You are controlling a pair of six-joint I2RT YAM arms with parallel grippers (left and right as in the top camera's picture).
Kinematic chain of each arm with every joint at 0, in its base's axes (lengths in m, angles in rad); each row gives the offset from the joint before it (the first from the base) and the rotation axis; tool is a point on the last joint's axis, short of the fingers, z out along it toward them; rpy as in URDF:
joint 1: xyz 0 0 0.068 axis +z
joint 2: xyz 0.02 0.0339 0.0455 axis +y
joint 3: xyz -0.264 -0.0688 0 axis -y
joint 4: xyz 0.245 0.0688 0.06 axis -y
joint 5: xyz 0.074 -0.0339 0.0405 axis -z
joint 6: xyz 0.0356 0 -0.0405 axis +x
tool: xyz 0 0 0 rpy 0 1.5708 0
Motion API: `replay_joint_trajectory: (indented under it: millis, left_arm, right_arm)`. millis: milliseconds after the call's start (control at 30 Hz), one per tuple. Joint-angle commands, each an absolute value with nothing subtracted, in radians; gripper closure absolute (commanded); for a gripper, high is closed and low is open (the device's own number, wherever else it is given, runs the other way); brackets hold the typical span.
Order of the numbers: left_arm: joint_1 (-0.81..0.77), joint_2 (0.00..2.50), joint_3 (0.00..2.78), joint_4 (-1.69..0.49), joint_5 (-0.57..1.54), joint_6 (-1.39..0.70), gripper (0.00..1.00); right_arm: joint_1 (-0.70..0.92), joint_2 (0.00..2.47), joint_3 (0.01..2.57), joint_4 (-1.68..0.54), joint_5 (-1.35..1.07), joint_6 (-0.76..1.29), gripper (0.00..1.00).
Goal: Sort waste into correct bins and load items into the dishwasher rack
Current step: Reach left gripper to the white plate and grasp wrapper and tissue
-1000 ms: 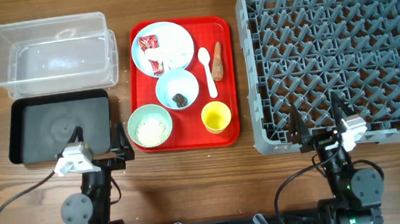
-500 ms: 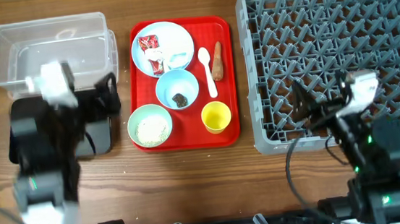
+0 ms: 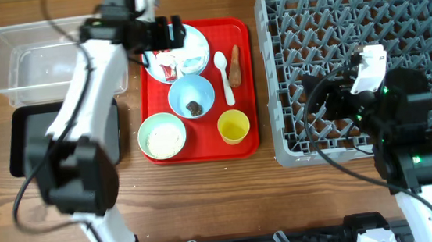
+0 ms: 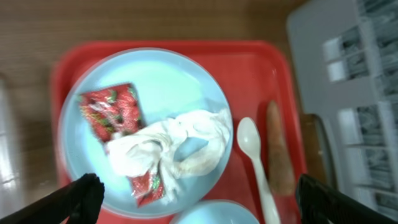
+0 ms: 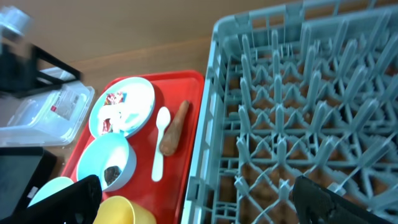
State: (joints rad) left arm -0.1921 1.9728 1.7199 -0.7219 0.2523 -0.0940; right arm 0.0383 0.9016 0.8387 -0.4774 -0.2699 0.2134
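Note:
My left gripper (image 3: 163, 33) (image 4: 199, 205) is open and empty above the pale blue plate (image 3: 194, 37) (image 4: 174, 74). The plate holds a red wrapper (image 4: 109, 109) and white crumpled scraps (image 4: 171, 146). Beside it on the red tray (image 3: 248, 95) lie a white spoon (image 3: 223, 77) and a carrot-like stick (image 3: 234, 66). One bowl (image 3: 191, 92) holds a dark lump (image 3: 193, 106), another bowl (image 3: 162, 136) holds rice, and a yellow cup (image 3: 233, 126) stands nearby. My right gripper (image 3: 318, 103) (image 5: 199, 205) is open and empty over the grey-blue rack (image 3: 363, 14).
The clear tub (image 3: 38, 62) stands at the far left, with the black tray (image 3: 25, 130) in front of it, partly under my left arm. The rack fills the right side of the table.
Both arms have lifted from the table's front edge. The left gripper swung far forward to above the plate. The right gripper moved up over the rack's front left part.

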Motion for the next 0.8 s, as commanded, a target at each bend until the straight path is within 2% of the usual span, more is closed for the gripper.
replay_joint_trajectory:
  millis: [0,100,433,767]
  left_arm:
    - [-0.213,2.094,1.736,-0.682,0.241,-0.094,0.00]
    - [-0.217,2.160,1.736,-0.653,0.218,-0.118,0.00]
    - [-0.290,2.232,1.736,-0.601,-0.078,-0.139,0.00]
    - [-0.301,2.304,1.736,-0.590,-0.080,-0.139,0.00]
  right_arm:
    - [0.038,0.939,0.859,-0.492,-0.294,0.273,0.00]
    - [0.038,0.968,0.859,-0.496,-0.294,0.273,0.00]
    - [0.038,1.037,0.859,-0.496,-0.294,0.273,0.00]
    - [0.038,1.038,0.859,-0.499,-0.294,0.273,0.00]
